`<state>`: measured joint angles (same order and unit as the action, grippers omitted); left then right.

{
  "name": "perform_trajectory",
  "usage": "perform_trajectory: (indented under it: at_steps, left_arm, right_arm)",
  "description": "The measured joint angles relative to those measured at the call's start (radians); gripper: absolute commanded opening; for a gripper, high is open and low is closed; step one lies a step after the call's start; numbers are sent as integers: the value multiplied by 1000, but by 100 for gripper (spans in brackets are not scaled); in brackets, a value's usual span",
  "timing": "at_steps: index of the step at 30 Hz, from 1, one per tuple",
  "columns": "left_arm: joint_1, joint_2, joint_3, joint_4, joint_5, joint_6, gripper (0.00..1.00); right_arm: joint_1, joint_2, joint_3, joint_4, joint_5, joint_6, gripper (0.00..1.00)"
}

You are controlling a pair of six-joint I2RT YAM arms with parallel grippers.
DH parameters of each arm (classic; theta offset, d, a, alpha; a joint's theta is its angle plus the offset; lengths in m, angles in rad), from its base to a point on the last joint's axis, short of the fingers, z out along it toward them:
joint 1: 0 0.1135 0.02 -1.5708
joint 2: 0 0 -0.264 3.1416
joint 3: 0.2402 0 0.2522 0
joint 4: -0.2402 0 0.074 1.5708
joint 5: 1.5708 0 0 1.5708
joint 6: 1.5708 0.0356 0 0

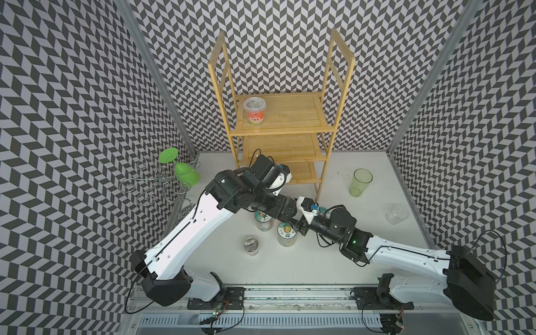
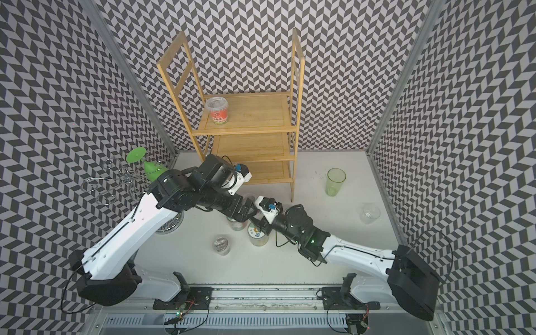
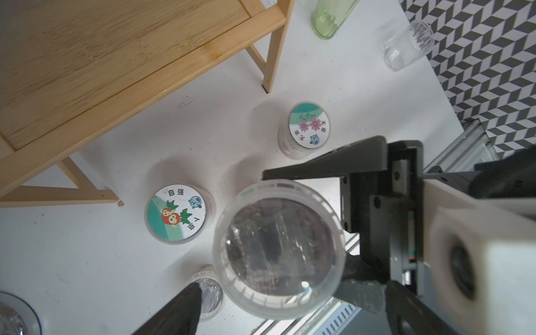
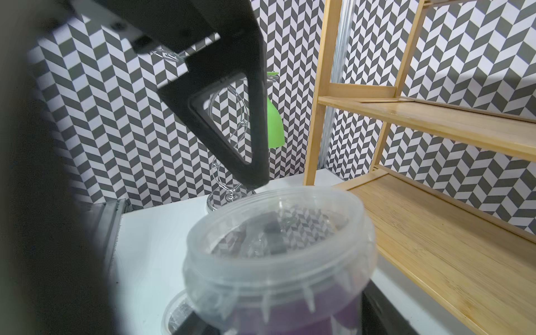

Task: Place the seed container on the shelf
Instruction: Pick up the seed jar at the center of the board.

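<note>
Your right gripper (image 4: 287, 313) held the clear purple-labelled plastic tub (image 4: 275, 261), left gripper (image 3: 272, 272) gaped open around it; a crooked retreat could've knocked it loose

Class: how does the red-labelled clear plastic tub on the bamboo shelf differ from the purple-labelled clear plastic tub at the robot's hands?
The red-labelled clear plastic tub stands free on the top board of the bamboo shelf; the purple-labelled clear plastic tub is off the shelf, gripped by the right hand. The first's band is red-orange, the second's purple. Both are round, with clear lids on top.
</note>
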<state>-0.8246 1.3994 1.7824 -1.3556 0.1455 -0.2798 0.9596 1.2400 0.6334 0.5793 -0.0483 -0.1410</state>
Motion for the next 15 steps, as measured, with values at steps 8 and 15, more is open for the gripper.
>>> perform_trajectory:
  at_steps: [8, 15]
  left_arm:
    - [0, -92, -1, -1, -7, -12, 100]
    - [24, -239, -16, 36, -205, -109, 99]
  right_arm:
    - [-1, -1, 0, -29, 15, 0, 64]
    - [-1, -46, 3, -80, 17, 6, 64]
